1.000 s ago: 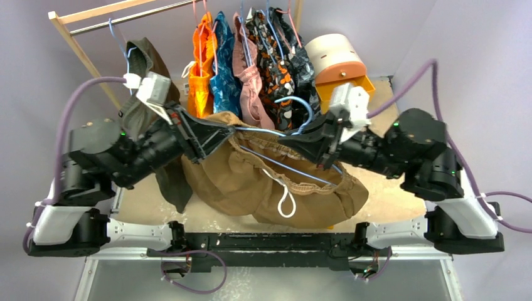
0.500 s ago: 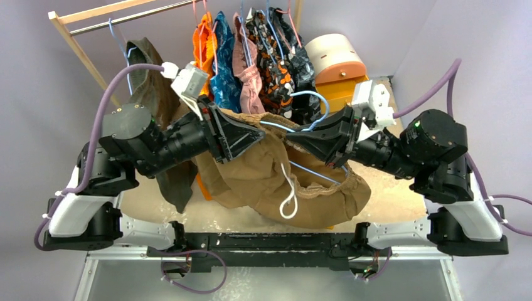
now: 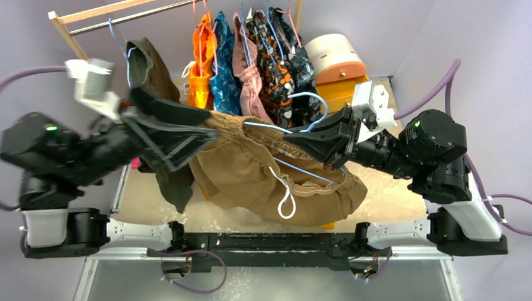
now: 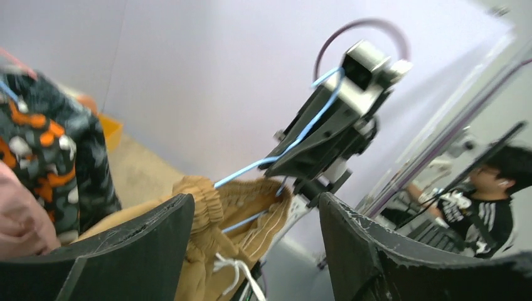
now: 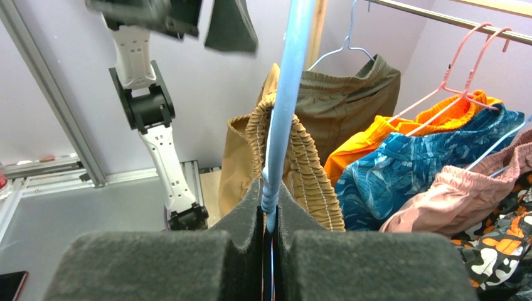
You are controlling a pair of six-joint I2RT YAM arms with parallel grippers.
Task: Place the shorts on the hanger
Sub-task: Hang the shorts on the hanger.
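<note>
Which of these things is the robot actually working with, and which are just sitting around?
Part of the job:
- shorts, tan, waistband over the hanger
- hanger, light blue, clamped in the right gripper
- left gripper, open beside the waistband

Just there:
- olive garment
- orange shorts
- patterned clothes on the rail
- orange box

The desk (image 3: 389, 188) is a pale, speckled board. The lower folds of the tan shorts (image 3: 251, 182) hang above its near half, with their white cord (image 3: 287, 204) looped over the cloth. At the far right corner sits an orange box (image 3: 342, 94) with a cream drum (image 3: 331, 53) on top.
</note>
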